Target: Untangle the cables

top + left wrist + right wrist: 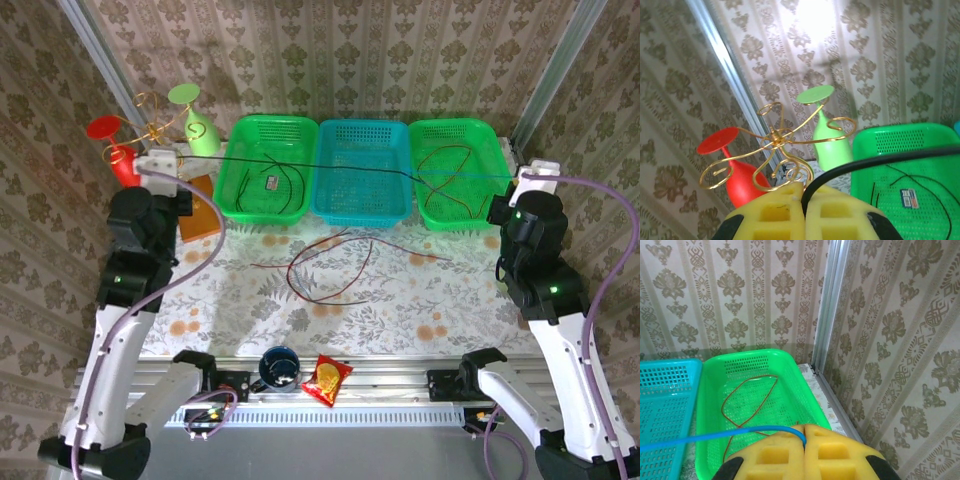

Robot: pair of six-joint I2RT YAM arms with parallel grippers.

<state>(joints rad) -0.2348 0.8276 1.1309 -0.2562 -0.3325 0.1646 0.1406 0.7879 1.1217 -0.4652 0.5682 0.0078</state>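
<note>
Cables point(330, 265), red and dark, lie tangled at the centre of the table point(450, 300). At 12 o'clock stand three baskets: one teal basket point(362, 123) in the middle, the right green basket point(450, 124) holding one red cable point(747, 382), and the left green basket point(268, 120) holding one black loop point(303, 188). The left gripper point(804, 195) is clenched on a black cable point(880, 159), the right gripper point(805, 437) on a blue cable point(740, 432).

Taut cable point(300, 164) barring way over baskets point(363, 123)
</note>
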